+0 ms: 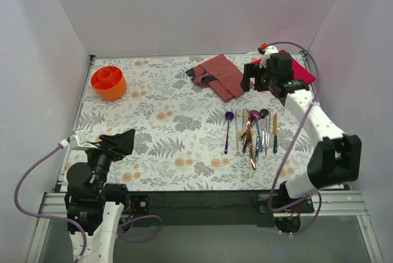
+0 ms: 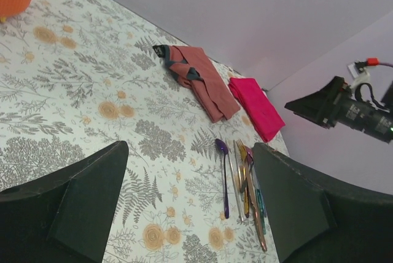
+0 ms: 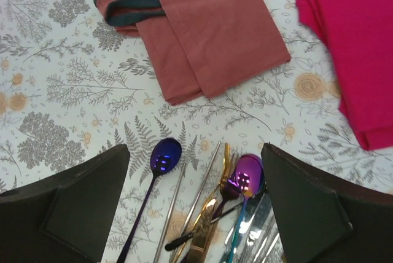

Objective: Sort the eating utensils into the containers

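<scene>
Sorting is looking unstarted: the eating utensils (image 1: pixel 252 133) are all lying bunched at the table's (image 1: pixel 159 143) right, well apart from the seemingly empty orange divided container (image 1: pixel 110 92) far left, while the right gripper (image 3: pixel 193 180) above them and the left gripper (image 2: pixel 190 204) are holding fingers apart, empty.

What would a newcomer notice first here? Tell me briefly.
The cluster of colourful cutlery lying right of centre on the fern-print table, a blue-purple spoon slightly apart on its left. Next, the bright orange container at the far left corner, and the rust cloth near the back centre and pink cloth at the far right.
</scene>
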